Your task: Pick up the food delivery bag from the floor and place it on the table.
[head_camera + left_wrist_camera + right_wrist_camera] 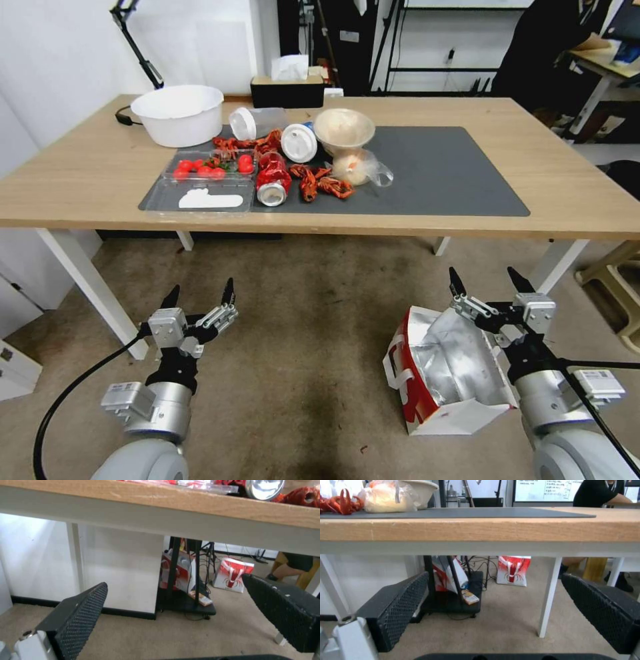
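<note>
Both grippers, left (200,293) and right (487,281), are hovering wide open above the floor (313,333). Bag (448,370) is sitting open beneath the right one, showing foil lining, before the table (93,173).

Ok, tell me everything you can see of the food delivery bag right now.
The food delivery bag sits on the floor, in front of the table, mouth open toward the camera. It is a boxy white paper bag with red sides, white loop handles and crinkled silver foil lining. The open right gripper hangs over its far rim; contact unclear.
</note>
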`<state>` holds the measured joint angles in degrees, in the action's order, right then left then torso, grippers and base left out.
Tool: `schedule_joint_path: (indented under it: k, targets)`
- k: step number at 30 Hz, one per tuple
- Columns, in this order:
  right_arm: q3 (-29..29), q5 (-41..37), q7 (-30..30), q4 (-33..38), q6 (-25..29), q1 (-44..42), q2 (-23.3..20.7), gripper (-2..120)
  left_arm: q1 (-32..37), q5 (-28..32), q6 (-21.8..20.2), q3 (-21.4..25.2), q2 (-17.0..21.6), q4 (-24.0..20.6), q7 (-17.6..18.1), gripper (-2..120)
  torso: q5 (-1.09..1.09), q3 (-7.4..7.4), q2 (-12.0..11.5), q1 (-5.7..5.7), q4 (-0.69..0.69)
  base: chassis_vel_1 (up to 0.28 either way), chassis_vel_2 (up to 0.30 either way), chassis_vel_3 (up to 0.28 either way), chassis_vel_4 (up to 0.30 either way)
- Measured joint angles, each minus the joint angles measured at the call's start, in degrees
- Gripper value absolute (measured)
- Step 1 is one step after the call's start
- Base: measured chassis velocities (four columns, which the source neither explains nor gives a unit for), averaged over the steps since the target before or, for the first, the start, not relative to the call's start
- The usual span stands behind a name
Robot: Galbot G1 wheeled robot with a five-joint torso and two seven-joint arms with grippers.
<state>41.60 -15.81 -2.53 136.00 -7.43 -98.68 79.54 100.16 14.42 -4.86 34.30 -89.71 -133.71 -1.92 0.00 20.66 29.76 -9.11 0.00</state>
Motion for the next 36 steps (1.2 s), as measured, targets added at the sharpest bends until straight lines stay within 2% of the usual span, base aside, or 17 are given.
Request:
schedule_joint_path:
  k: [36]
  targets:
    - [0.02, 0.03, -0.28, -0.19, 0.91, -0.01, -0.08, 100, 0.09, 0.00, 0.34, 0.07, 0.00, 0.12, -0.01, 100, 0.00, -5.50, -8.55, 3.03, 0.00, 0.000, 0.000, 0.000, 0.000]
